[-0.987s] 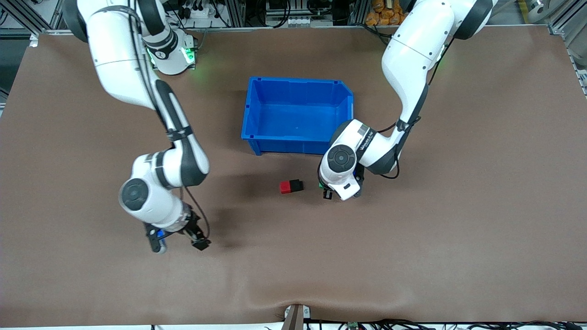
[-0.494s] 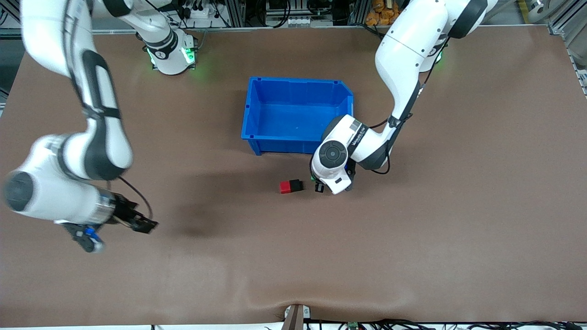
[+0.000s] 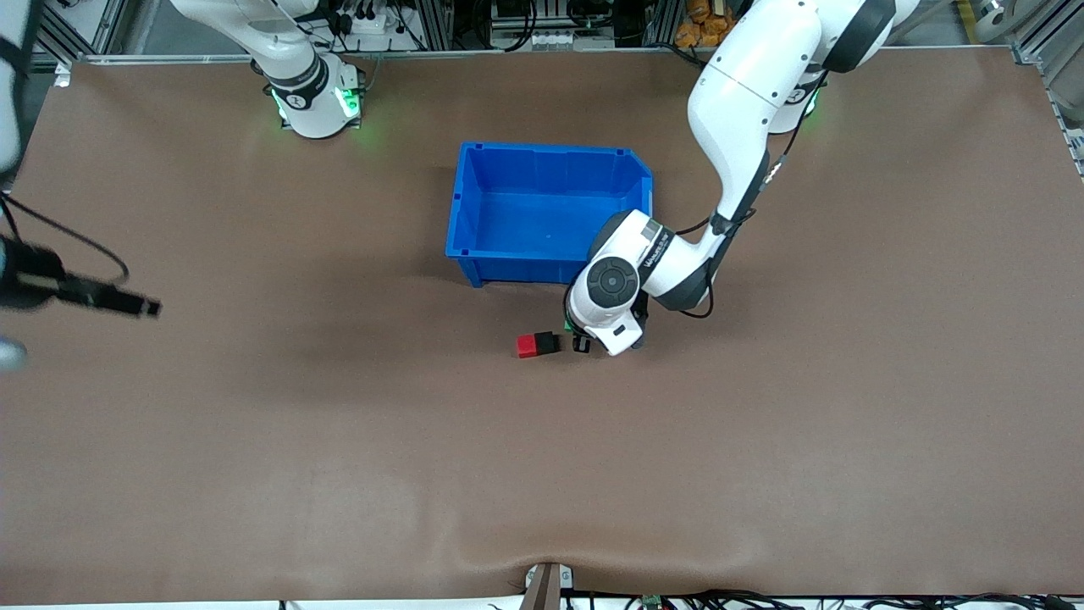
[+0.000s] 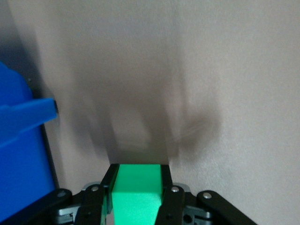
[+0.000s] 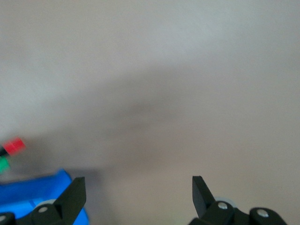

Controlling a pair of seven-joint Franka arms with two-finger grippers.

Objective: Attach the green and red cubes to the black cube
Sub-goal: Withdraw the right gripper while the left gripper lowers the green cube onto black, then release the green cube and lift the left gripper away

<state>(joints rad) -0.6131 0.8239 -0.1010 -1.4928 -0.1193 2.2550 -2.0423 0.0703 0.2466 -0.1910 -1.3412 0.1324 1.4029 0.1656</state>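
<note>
The red cube [image 3: 527, 346] and the black cube [image 3: 548, 342] sit joined side by side on the brown table, nearer to the front camera than the blue bin. My left gripper [image 3: 581, 343] is shut on the green cube [image 4: 138, 194], low over the table right beside the black cube's free side; I cannot tell whether they touch. My right gripper [image 5: 136, 187] is open and empty, raised over the right arm's end of the table; one finger [image 3: 135, 302] shows in the front view. The right wrist view shows the red cube [image 5: 15, 146] and the green cube [image 5: 3, 164] far off.
The open blue bin [image 3: 550, 149] stands in the middle of the table, close to the left arm's wrist; its corner shows in the left wrist view [image 4: 23, 154]. Bare brown mat lies around the cubes.
The right arm has swung up and away toward its end of the table. The left gripper has carried the green cube closer to the black cube.
</note>
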